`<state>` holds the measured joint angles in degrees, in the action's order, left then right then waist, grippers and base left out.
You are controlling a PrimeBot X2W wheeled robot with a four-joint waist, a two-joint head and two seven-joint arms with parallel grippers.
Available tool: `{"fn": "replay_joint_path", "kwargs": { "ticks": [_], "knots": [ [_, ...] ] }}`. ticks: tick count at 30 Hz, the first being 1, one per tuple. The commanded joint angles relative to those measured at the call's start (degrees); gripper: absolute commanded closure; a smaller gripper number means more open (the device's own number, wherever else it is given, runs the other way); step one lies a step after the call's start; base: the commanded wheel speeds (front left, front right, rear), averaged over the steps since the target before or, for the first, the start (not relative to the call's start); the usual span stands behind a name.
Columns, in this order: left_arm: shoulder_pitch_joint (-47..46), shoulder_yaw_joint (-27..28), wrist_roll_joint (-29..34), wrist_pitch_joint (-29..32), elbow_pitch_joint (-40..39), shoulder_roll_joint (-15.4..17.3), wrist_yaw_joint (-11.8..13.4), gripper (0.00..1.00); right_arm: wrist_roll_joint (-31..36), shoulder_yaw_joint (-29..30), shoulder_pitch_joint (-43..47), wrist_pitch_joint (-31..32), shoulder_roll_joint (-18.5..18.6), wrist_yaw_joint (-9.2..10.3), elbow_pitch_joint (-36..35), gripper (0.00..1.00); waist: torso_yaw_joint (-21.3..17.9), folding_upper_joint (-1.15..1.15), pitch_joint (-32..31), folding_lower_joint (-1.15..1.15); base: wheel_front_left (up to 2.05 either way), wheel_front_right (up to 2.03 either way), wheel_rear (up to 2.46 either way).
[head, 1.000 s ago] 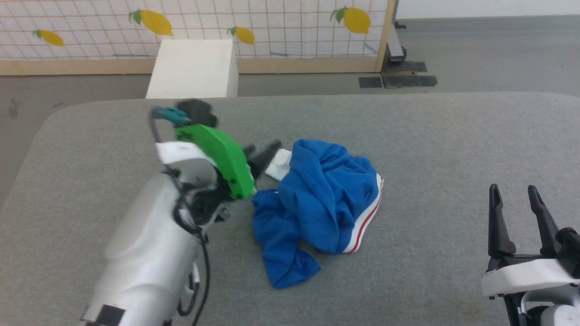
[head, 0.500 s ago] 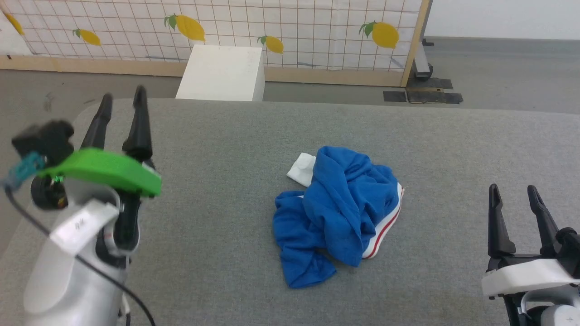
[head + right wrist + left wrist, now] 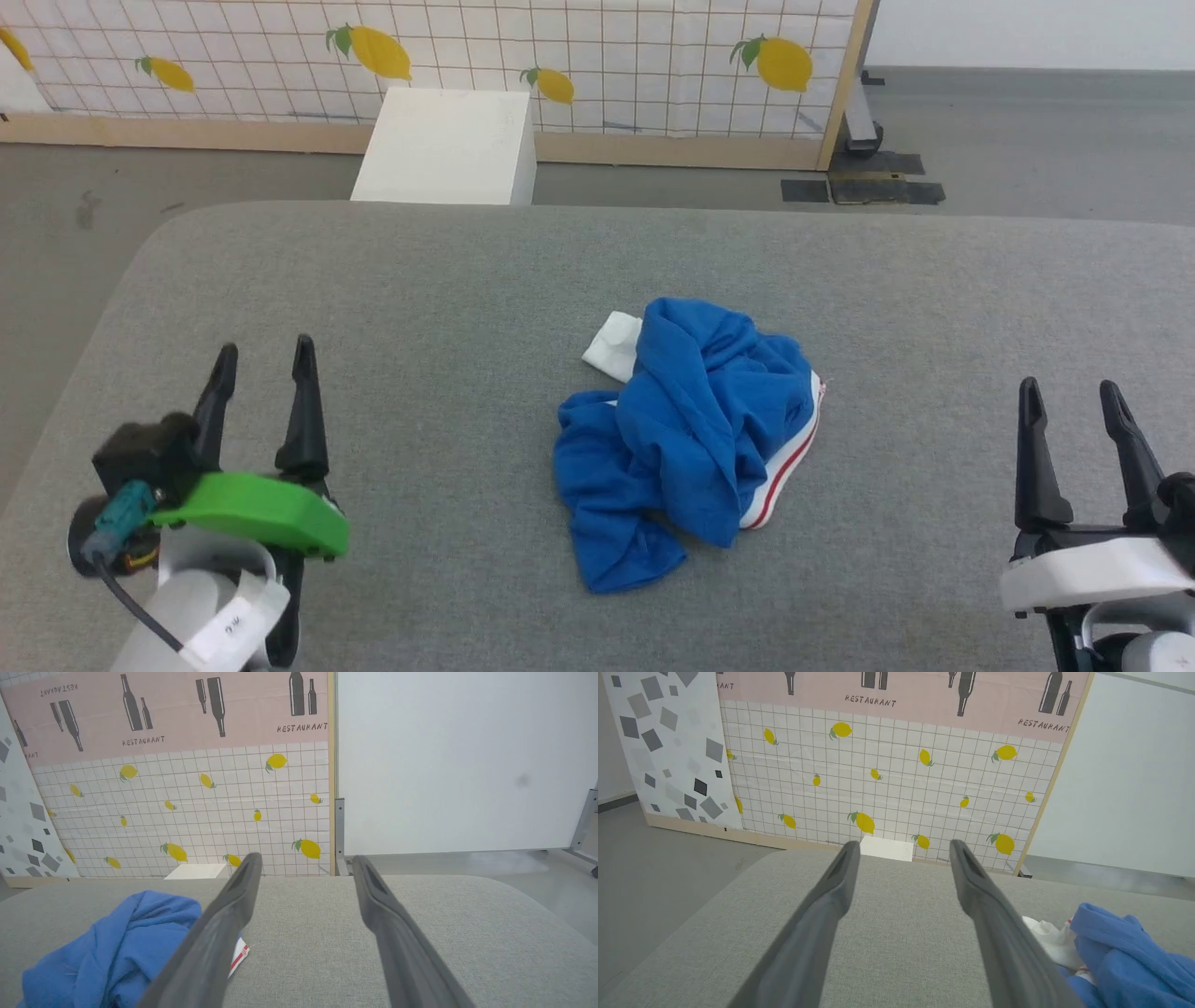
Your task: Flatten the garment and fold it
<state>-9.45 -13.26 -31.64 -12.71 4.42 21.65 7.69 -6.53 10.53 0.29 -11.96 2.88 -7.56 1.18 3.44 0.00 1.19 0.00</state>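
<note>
While we look down from the head camera, the grey padded table [image 3: 448,280] takes up most of the view, its rounded far edge running across at 12 o'clock. Beyond it, from 11 to 1 o'clock, stands a tiled screen printed with lemons [image 3: 607,56], and a white box [image 3: 448,145] sits on the floor against it at 11 o'clock. The garment [image 3: 695,429] lies crumpled in a heap on the table, just off centre toward 4 o'clock, royal blue, bunched and folded over itself, with neither gripper touching it. Our left gripper [image 3: 265,347] hovers at 8 o'clock, well apart from the heap, its two dark fingers spread with nothing between them. Our right gripper [image 3: 1069,385] stands at 4 o'clock, also well clear of the cloth, its fingers likewise spread and bare. From the left wrist we see the heap at 4 o'clock, from the right wrist at 8 o'clock. A white sleeve [image 3: 613,345] pokes out of the heap's 11 o'clock side, and a red-and-white striped trim [image 3: 782,471] curves along its 4 o'clock edge.
</note>
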Motion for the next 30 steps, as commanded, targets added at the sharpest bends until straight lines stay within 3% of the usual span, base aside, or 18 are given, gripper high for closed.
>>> {"fn": "replay_joint_path", "kwargs": {
  "ticks": [1, 16, 30],
  "knots": [
    [1.5, -0.3, 0.2, -0.3, -0.3, 0.1, 0.3, 0.0, 0.1, 0.0, 1.0, -0.5, 0.0, 0.08, 0.0, 0.0, -0.2, 0.0, 0.1, 0.0, 0.0, 0.0, 0.0],
    [6.0, -2.2, -1.3, -0.2, 0.5, -1.7, -0.2, 0.0, -1.2, -1.0, 2.4, -1.2, 0.0, 0.08, 2.2, 0.0, 0.0, 0.0, 0.3, 0.0, 0.0, 0.0, 0.0],
    [6.0, -3.2, -0.2, 0.3, 0.1, -0.7, 0.5, 0.0, -0.9, -1.5, 2.3, 0.1, 0.0, 0.08, 2.7, 0.0, 0.2, 0.0, 0.1, 0.0, 0.0, 0.0, 0.0]
  ]
}}
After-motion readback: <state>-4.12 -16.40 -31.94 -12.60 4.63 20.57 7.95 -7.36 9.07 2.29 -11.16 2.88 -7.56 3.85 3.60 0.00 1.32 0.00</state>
